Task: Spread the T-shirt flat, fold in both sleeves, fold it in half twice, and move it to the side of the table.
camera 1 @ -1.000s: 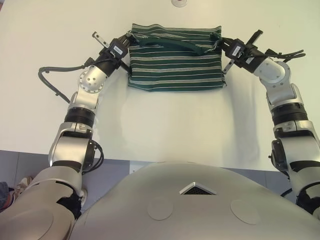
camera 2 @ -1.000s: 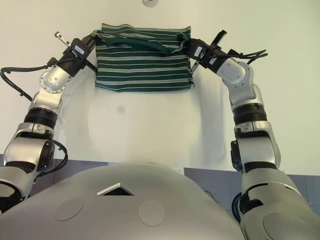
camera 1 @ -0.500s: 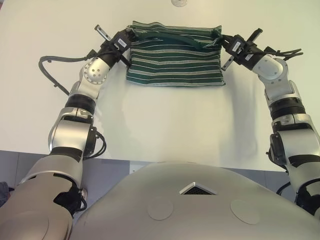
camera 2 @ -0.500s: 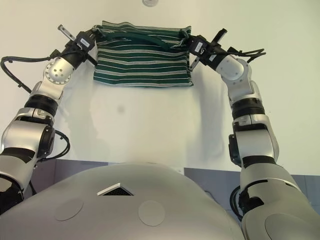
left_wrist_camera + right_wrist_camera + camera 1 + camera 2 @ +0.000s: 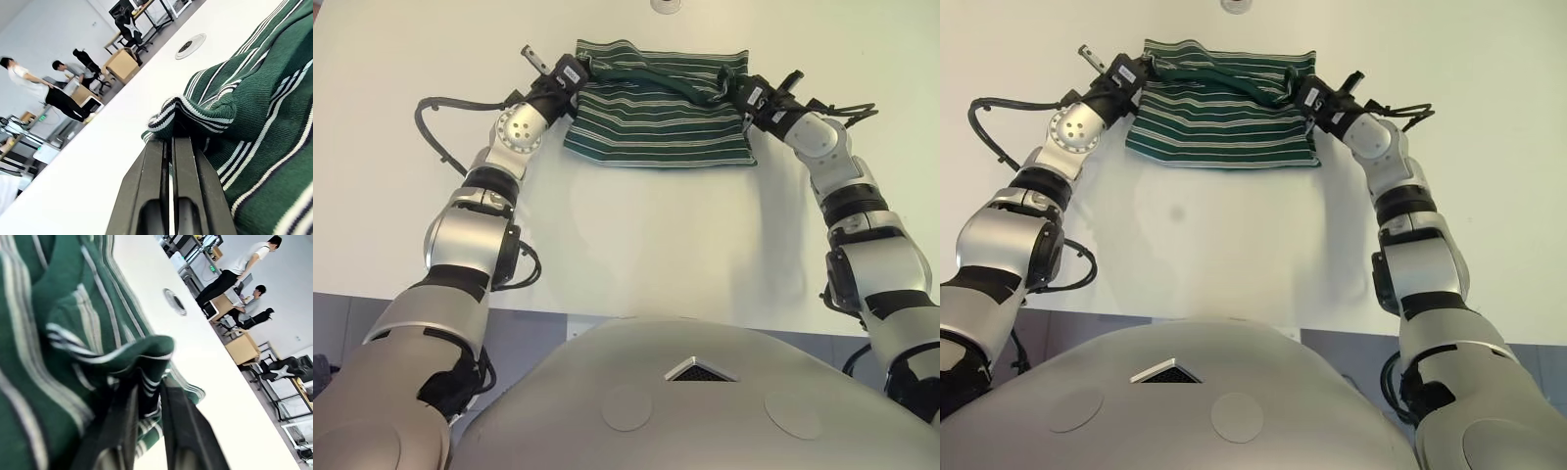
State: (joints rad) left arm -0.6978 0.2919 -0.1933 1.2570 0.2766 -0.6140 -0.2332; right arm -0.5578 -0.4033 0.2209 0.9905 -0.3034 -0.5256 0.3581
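Folded into a striped rectangle at the far middle of the table (image 5: 636,245), the T-shirt (image 5: 656,113) is pinched near its far corners by the left gripper (image 5: 168,142) and right gripper (image 5: 146,387), both clamped on cloth; the soft, light knit looks best held by layered edges.

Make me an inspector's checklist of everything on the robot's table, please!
Surface: white table, with the job's thing lying toward its far edge.
Job's things: green striped T-shirt, folded into a rectangle, its top layer rumpled along the far side.
Clutter: round cable port set in the table beyond the T-shirt.
Grippers: left gripper shut on the T-shirt's far left corner; right gripper shut on its far right corner.
Cables: black cable loops over the table beside the left arm; thin black cables by the right wrist.
Surroundings: office chair in the room beyond the table.
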